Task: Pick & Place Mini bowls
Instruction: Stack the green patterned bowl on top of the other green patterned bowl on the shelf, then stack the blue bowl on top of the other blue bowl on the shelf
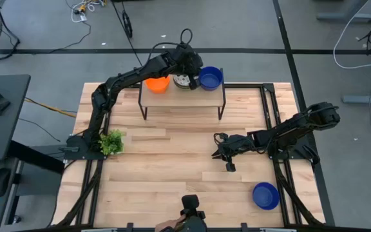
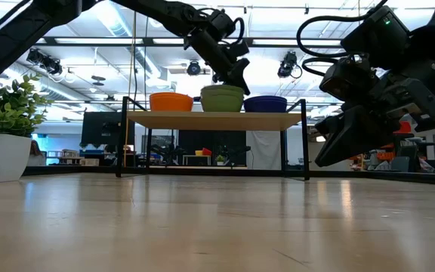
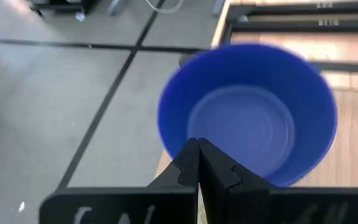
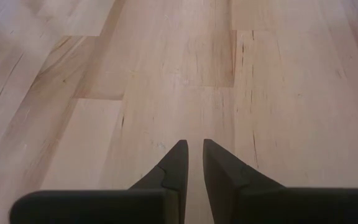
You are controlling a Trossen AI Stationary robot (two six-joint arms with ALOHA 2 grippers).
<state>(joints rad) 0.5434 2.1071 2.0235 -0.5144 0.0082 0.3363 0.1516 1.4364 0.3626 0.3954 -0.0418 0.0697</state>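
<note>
Three mini bowls stand in a row on a small raised shelf [image 1: 182, 96] at the table's far edge: an orange bowl [image 1: 158, 84], a speckled bowl [image 1: 181, 82] and a blue bowl [image 1: 211, 78]. A second blue bowl [image 1: 265, 195] rests on the table near its right near corner. My left gripper [image 1: 192, 75] is shut and hangs over the shelf between the speckled bowl [image 2: 223, 98] and the blue bowl [image 3: 247, 121]. My right gripper [image 1: 228, 162] hovers low over bare table right of centre, its fingers [image 4: 191, 149] only a narrow gap apart, holding nothing. My left gripper comes from above, slanting down toward the shelf. Its shut fingertips [image 3: 199, 152] lie over the near rim of the blue bowl in the wrist view. I cannot tell whether they touch that bowl or the speckled one beside it [image 2: 232, 88].
A small green plant in a white pot [image 1: 111, 142] stands at the table's left edge beside the left arm's base. The shelf has thin dark legs [image 2: 306, 143]. Bare wood [image 4: 185, 74] lies under the right gripper and across the table's middle. A camera mount [image 1: 192, 212] sits at the near edge.
</note>
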